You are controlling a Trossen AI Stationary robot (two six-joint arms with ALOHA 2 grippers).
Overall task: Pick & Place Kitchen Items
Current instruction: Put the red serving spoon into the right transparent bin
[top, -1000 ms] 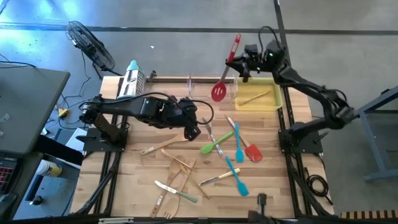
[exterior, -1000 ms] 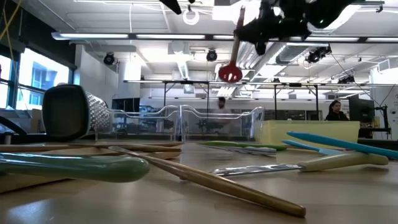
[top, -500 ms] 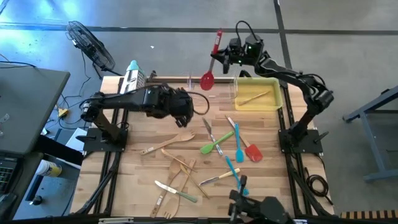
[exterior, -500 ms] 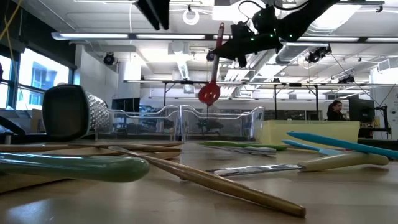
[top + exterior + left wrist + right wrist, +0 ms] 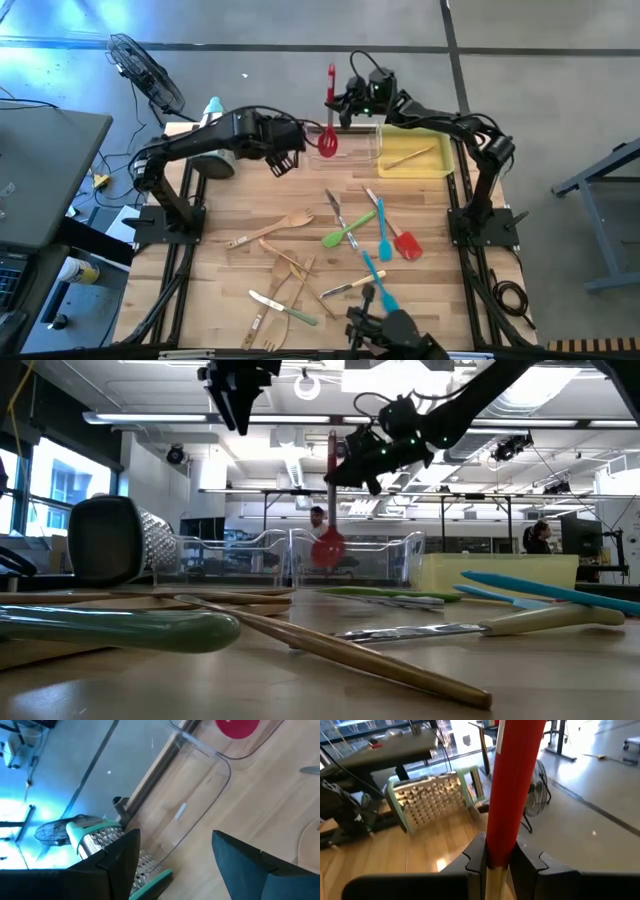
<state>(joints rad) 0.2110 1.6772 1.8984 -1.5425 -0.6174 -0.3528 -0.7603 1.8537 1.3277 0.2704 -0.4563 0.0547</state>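
1. No brand, label or writing is legible on any item.
2. Right gripper (image 5: 345,100): fingers closed on the handle of the red slotted spoon, which hangs upright, head down, over the clear tray (image 5: 345,152).
3. Left gripper (image 5: 281,163): fingers spread apart, holding nothing, beside the clear tray.
4. Box grater (image 5: 427,800): beyond the right fingers; yellow tray (image 5: 440,160) adjoins the clear tray.
5. Remaining utensils, including the green spatula (image 5: 340,236), lie scattered on the table (image 5: 220,275), well apart from both grippers.
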